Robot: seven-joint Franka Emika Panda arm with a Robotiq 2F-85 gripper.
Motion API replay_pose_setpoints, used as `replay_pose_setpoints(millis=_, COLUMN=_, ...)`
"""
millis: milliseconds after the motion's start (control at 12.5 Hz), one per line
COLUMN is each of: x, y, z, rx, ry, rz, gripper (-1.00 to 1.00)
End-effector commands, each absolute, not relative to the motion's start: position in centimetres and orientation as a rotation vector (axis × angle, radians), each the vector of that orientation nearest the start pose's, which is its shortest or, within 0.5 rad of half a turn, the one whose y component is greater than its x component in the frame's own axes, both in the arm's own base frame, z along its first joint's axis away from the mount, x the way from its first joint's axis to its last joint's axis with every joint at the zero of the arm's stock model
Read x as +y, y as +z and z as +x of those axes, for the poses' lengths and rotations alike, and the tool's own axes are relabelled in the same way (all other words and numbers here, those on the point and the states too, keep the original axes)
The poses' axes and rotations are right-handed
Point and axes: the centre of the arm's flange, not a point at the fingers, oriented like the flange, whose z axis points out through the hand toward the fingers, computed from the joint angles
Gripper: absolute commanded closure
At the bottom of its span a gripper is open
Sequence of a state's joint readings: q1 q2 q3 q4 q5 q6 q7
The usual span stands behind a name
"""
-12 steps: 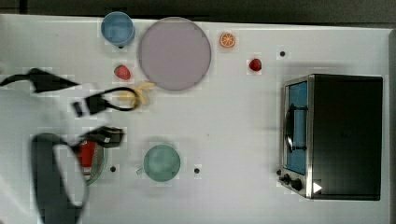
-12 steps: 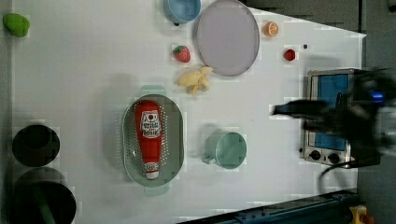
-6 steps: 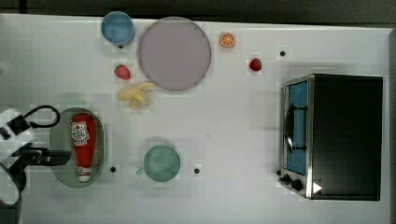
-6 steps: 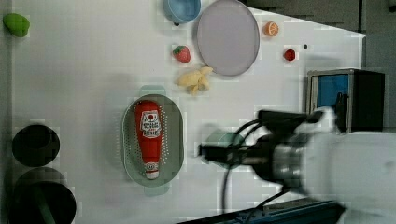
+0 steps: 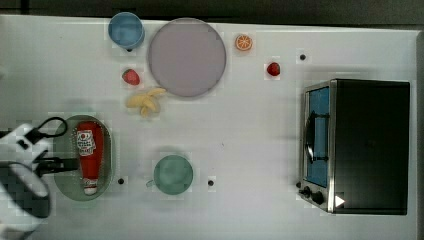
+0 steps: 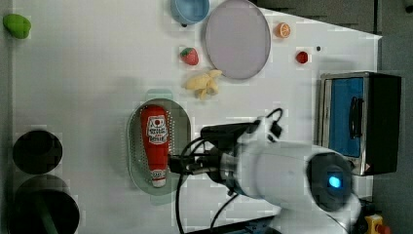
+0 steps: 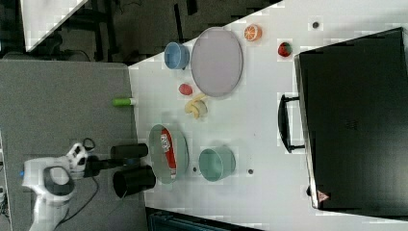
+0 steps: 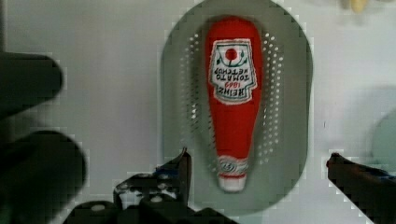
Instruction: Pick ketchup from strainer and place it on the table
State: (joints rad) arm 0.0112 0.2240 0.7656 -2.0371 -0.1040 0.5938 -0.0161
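Note:
The ketchup [image 5: 90, 154], a red bottle with a white cap, lies lengthwise in the pale green strainer [image 5: 63, 184] on the white table [image 5: 250, 145]. In the left view the ketchup [image 6: 155, 139] rests in the strainer [image 6: 134, 146], and my gripper [image 6: 174, 164] hovers beside its cap end. From the wrist, the ketchup [image 8: 232, 102] fills the middle of the strainer [image 8: 299, 70], and my open gripper [image 8: 259, 165] has one fingertip on each side of the cap end, touching nothing. In the top view my gripper [image 5: 72, 164] reaches over the strainer's left rim.
A teal cup [image 5: 173, 173] stands just right of the strainer in the top view. Further back are a banana [image 5: 145, 101], two strawberries [image 5: 131, 77], a lilac plate [image 5: 187, 56], a blue cup [image 5: 126, 29] and an orange slice [image 5: 244, 42]. A toaster oven [image 5: 357, 146] fills the top view's right.
In the left view the arm has swept from the right side over to the strainer. The ketchup has not moved. The gripper has stayed open.

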Motion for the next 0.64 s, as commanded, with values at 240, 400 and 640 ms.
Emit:
replay_pose_setpoints(millis=240, x=37.9, y=29.5, z=43.3, rx=-0.022, ry=0.069, rz=-3.048, gripper=-1.00)
replay_pose_setpoints(millis=400, x=38.2, y=27.1, z=43.4, rx=0.039, ry=0.079, rz=-3.020, gripper=-1.00)
replay_pose_setpoints(millis=640, x=38.5, y=23.8, z=43.0, rx=0.089, ry=0.098, rz=-3.027, gripper=-1.00)
